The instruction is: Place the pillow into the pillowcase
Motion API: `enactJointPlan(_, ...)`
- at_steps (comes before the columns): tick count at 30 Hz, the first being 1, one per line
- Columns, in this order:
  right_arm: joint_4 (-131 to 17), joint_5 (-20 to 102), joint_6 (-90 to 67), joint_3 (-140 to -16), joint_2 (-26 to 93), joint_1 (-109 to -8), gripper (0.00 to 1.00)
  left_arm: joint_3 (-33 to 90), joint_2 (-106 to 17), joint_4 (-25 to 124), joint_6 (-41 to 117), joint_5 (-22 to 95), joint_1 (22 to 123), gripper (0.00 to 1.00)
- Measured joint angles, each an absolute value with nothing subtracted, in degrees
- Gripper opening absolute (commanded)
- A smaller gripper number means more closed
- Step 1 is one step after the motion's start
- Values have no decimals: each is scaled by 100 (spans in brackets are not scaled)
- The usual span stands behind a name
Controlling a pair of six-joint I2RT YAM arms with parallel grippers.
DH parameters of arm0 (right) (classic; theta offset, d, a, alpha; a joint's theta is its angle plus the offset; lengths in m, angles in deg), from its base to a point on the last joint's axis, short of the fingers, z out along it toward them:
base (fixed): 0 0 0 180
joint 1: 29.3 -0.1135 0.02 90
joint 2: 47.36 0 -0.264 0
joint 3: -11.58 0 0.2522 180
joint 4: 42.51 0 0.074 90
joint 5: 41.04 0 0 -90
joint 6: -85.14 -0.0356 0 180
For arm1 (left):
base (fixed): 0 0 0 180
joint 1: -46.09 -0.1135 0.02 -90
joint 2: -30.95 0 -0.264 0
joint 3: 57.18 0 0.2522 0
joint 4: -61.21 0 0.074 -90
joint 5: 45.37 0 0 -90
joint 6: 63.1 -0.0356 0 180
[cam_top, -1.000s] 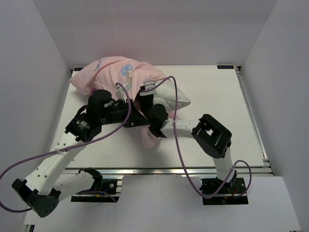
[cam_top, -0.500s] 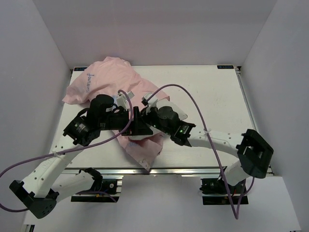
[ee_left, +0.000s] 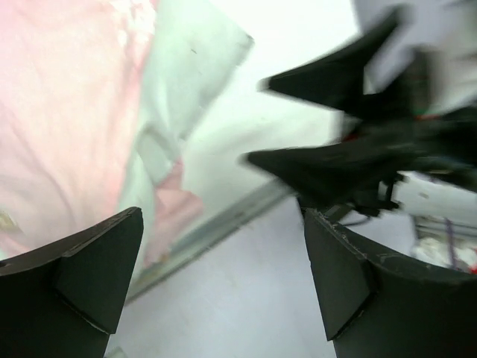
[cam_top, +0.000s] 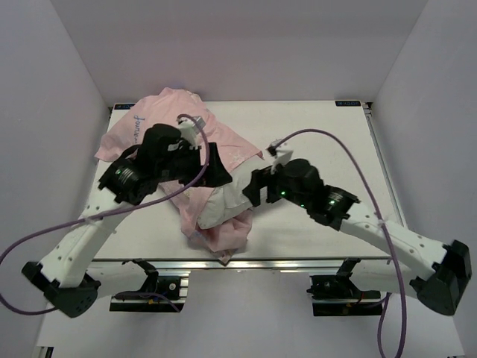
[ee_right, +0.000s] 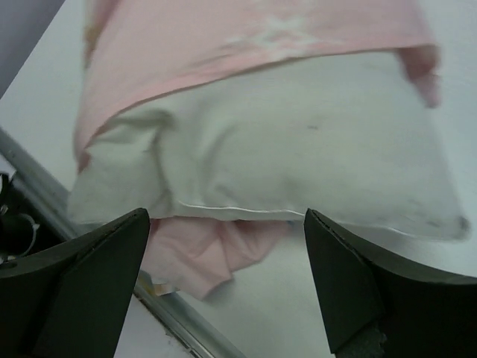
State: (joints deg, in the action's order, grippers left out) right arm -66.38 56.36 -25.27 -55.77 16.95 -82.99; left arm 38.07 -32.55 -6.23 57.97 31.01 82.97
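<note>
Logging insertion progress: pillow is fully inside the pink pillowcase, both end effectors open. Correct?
Not fully. The right wrist view shows one end of the white pillow sticking out bare from the pink pillowcase, only partly covered. The rest holds: the left end effector and right end effector are both open.

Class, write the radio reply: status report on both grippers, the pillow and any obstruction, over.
Open and empty: left gripper, right gripper. White pillow partly inside pillowcase, one end exposed. Grippers close together; no other obstruction seen.
</note>
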Motion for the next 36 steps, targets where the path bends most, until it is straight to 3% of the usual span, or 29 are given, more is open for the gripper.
enactJointPlan(8,-7383,5317,-2745,-5102,954,-6729,89,5060,-5275,-708,4869,3555,8343,98)
enactJointPlan(18,-6935,3413,-3235,-4147,1125,-5221,89,9165,-8696,-1744,3509,5780,9099,98)
enactJointPlan(25,-5488,2445,-4293,-3343,1129,-5064,89,9025,-9229,-1722,2493,6176,9300,98)
enactJointPlan(31,-4901,2279,-4695,-3192,1227,-5062,89,9014,-9537,-1460,2200,7192,9278,98)
enactJointPlan(36,-4719,2264,-4798,-3190,1334,-5064,89,8695,-9710,-1359,2117,7256,9261,98)
